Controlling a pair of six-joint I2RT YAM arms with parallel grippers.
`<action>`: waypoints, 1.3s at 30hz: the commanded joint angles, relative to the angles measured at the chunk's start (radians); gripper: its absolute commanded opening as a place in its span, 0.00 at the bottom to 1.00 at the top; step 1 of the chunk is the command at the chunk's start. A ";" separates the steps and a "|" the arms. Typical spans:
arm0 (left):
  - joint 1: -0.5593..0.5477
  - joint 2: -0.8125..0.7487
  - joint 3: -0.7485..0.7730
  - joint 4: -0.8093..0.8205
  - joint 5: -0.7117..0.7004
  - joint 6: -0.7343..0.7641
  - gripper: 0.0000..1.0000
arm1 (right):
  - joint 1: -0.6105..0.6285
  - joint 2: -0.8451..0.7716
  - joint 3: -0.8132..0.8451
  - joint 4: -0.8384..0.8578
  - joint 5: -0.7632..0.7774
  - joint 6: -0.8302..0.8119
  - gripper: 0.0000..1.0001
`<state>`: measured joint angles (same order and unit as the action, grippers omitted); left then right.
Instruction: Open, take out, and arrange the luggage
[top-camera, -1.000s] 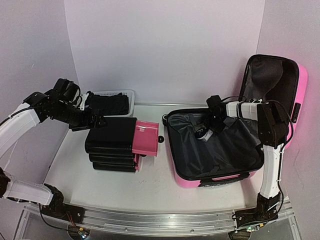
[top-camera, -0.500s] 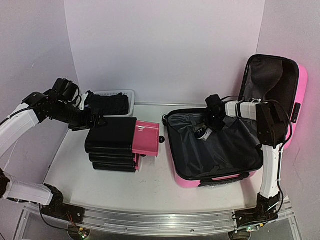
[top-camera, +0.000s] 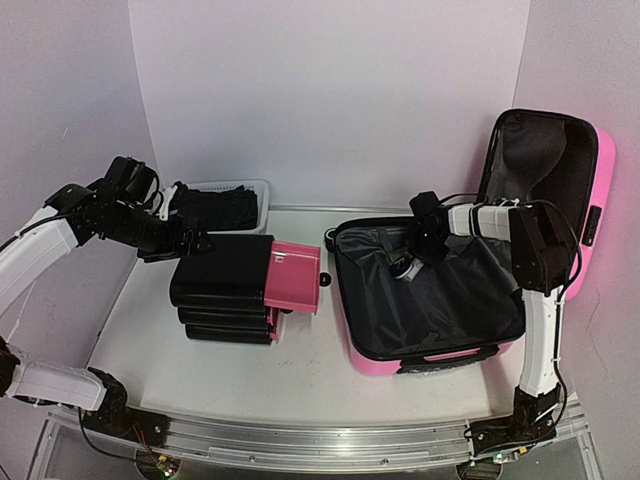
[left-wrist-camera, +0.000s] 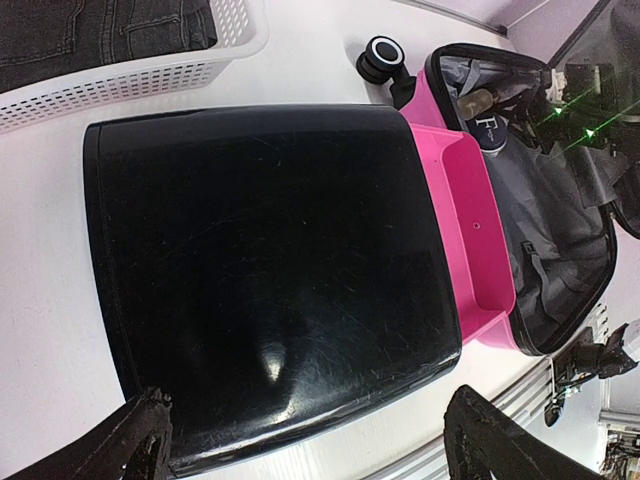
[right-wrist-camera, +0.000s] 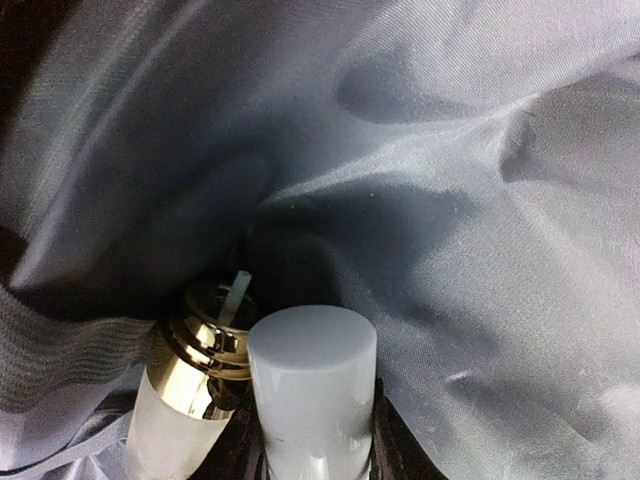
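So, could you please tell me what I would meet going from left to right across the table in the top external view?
glossy black stack → pink tray → luggage, lying open → its raised lid

A robotics lab cell: plain white panels (top-camera: 330, 100) close in a white table (top-camera: 310, 372) at the back and both sides. Along the bottom edge, a metal rail (top-camera: 300, 436) carries the left arm (top-camera: 35, 255) and right arm (top-camera: 538, 345).
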<state>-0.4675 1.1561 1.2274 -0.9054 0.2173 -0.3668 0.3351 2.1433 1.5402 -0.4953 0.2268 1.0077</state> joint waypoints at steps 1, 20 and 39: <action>0.001 -0.019 0.004 0.041 0.014 0.005 0.95 | -0.005 -0.085 -0.021 0.003 0.057 -0.035 0.11; -0.002 0.072 0.043 0.076 0.054 0.033 0.95 | 0.116 -0.315 -0.105 0.019 -0.470 -0.447 0.88; 0.294 0.118 -0.041 0.039 0.078 0.082 0.99 | 0.318 -0.368 -0.300 0.543 -0.716 -0.145 0.86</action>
<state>-0.1757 1.2549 1.2121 -0.9146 0.2237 -0.3008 0.6464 1.8164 1.2583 -0.1360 -0.4389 0.7746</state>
